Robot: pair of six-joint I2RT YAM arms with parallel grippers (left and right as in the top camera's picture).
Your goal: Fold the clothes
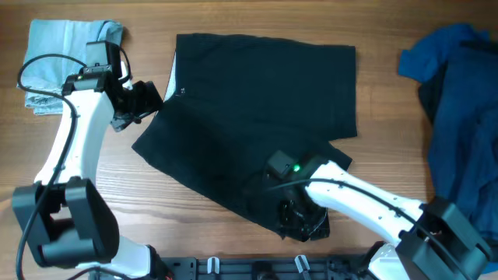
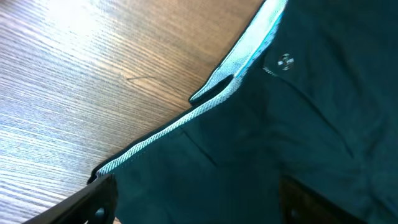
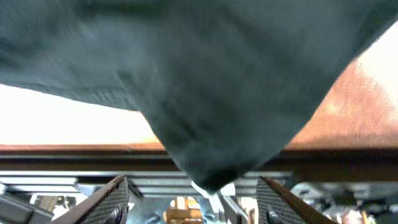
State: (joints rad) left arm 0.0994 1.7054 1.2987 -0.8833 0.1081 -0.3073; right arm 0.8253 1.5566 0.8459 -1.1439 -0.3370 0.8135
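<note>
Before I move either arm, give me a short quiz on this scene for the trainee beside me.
1. True or false: the left end effector sits at the left edge of the black garment.
2. Which lies top left on the table? A) red towel B) light blue cloth C) white plate
3. Fill in: the right end effector has its fingers ___.
Key: 1 true; 2 B; 3 apart

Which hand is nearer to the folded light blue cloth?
Left. The left hand is just right of the light blue cloth, at the edge of the black shorts; the right hand is far off, at their near corner.
</note>
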